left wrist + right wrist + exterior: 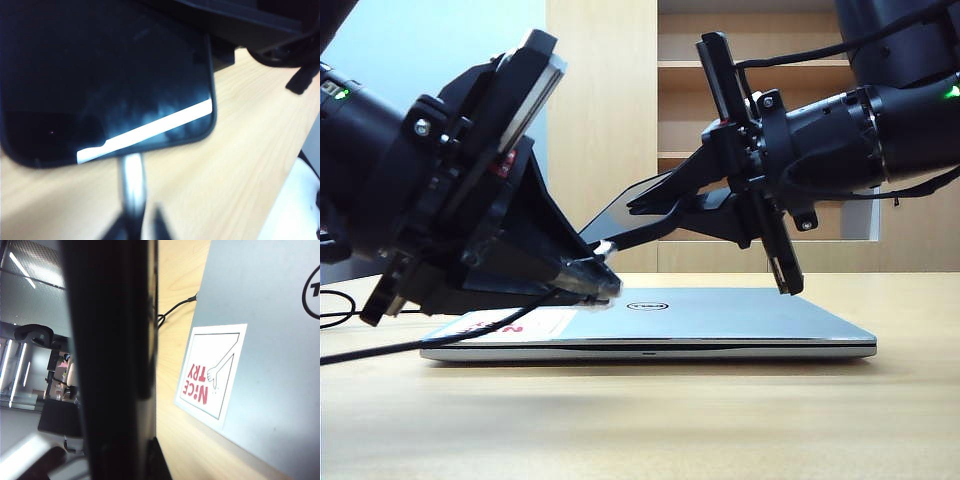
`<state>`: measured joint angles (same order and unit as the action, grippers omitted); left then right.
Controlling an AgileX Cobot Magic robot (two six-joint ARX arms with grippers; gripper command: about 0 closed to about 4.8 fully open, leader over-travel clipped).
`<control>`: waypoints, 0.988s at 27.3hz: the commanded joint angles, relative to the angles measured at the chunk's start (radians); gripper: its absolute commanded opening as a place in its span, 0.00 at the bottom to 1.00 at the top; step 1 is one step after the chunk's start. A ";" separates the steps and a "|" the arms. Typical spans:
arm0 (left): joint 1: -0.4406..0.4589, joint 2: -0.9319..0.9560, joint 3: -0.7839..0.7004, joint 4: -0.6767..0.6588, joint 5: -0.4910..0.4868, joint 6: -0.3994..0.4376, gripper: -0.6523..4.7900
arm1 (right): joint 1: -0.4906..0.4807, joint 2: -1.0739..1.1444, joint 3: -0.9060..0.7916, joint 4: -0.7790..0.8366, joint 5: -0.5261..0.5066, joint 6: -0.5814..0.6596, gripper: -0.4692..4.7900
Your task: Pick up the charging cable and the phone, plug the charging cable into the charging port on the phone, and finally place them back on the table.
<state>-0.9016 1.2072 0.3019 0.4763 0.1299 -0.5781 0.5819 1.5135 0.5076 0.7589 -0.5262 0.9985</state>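
My right gripper (645,215) is shut on the phone (620,208), holding it tilted in the air above the laptop. The right wrist view has the phone (110,360) edge-on as a dark slab in my right gripper (125,465). The charging cable's silvery plug (132,180) meets the middle of the phone's (100,75) short end; the charging port itself is covered. The plug stands between the fingers of my left gripper (140,220), with a thin light gap beside one finger in a blurred picture. From my left gripper (600,280) the black cord (420,343) trails left over the table (640,420).
A shut silver Dell laptop (720,315) lies on the table under both grippers, with a red-and-white sticker (212,372) on its lid. A black cord (175,307) runs to the laptop's side. Wooden shelves (760,90) stand behind.
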 commanded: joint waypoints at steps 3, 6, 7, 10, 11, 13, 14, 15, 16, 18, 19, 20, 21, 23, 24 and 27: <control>0.001 -0.003 0.009 0.055 -0.006 0.003 0.42 | -0.003 -0.005 0.008 0.055 -0.026 -0.032 0.08; 0.001 -0.004 0.009 0.055 -0.006 0.007 0.43 | -0.017 -0.005 0.008 0.060 -0.022 -0.032 0.08; 0.001 -0.004 0.009 0.054 -0.006 0.013 0.43 | -0.025 -0.005 0.008 0.061 -0.024 -0.032 0.08; 0.001 -0.005 0.009 0.053 -0.006 0.032 0.53 | -0.049 -0.005 0.008 0.061 -0.022 -0.032 0.08; 0.001 -0.005 0.009 0.053 -0.006 0.032 0.55 | -0.061 -0.006 0.008 0.061 -0.023 -0.032 0.08; 0.001 -0.005 0.010 0.053 -0.006 0.033 0.57 | -0.080 -0.008 0.008 0.061 -0.023 -0.032 0.08; 0.001 -0.006 0.010 0.053 -0.006 0.057 0.57 | -0.104 -0.012 0.008 0.061 -0.023 -0.032 0.08; 0.002 -0.008 0.012 0.053 -0.006 0.058 0.53 | -0.124 -0.017 0.008 0.059 -0.023 -0.032 0.08; 0.002 -0.009 0.013 0.053 -0.006 0.059 0.45 | -0.137 -0.020 0.008 0.058 -0.023 -0.032 0.08; 0.002 -0.017 0.017 0.053 -0.006 0.069 0.11 | -0.172 -0.032 0.009 0.037 -0.030 -0.033 0.08; 0.003 -0.028 0.018 0.053 -0.006 0.074 0.11 | -0.197 -0.040 0.010 0.009 -0.034 -0.033 0.08; 0.008 -0.034 0.018 0.053 -0.006 0.074 0.11 | -0.208 -0.045 0.010 -0.006 -0.036 -0.034 0.08; 0.014 -0.041 0.018 0.051 -0.006 0.073 0.11 | -0.219 -0.051 0.010 -0.026 -0.038 -0.036 0.08; 0.030 -0.058 0.018 0.035 -0.006 0.083 0.11 | -0.245 -0.061 0.010 -0.060 -0.043 -0.043 0.08; 0.040 -0.066 0.018 0.025 -0.006 0.095 0.11 | -0.256 -0.067 0.012 -0.080 -0.047 -0.051 0.08; 0.088 -0.099 0.022 -0.026 -0.006 0.145 0.11 | -0.293 -0.091 0.029 -0.177 -0.063 -0.100 0.08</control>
<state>-0.8330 1.1213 0.3153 0.4778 0.1234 -0.4736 0.2993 1.4441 0.5175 0.5930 -0.5663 0.9390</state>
